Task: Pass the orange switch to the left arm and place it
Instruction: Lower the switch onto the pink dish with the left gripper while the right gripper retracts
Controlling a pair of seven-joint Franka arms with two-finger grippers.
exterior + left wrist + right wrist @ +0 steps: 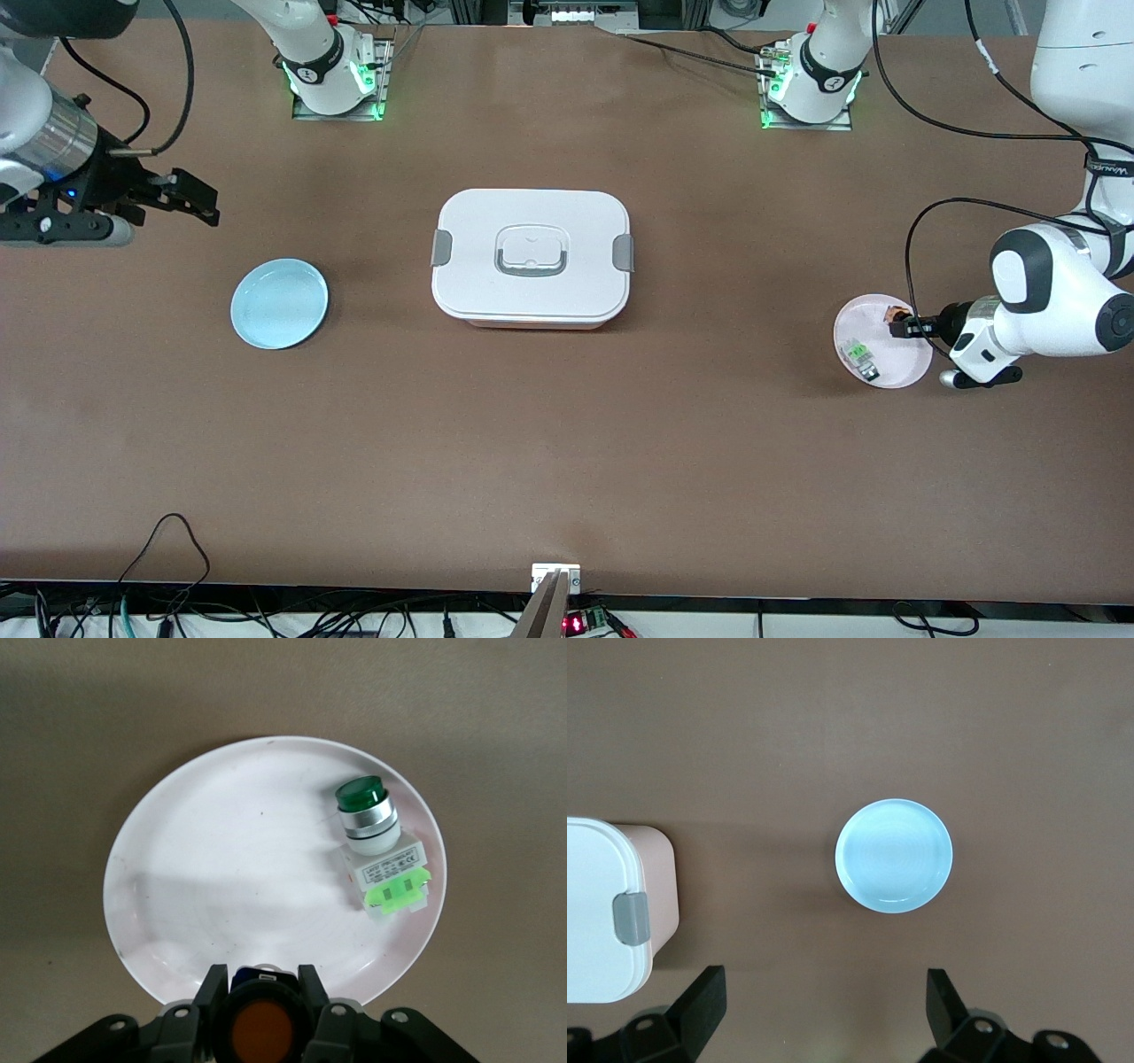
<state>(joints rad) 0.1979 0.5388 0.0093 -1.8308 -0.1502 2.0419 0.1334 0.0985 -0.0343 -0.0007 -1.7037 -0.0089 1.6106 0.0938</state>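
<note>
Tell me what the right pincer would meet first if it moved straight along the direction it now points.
Probably the bare table. The open right pincer points down at the brown surface, with the light blue plate just ahead of its fingertips and the box off to one side. Depth is unclear.

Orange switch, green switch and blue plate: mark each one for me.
orange switch (260, 1034): left wrist view, on its orange cap between the fingers.
green switch (363, 797): left wrist view, on its green cap.
blue plate (894, 855): right wrist view, plate centre.
</note>
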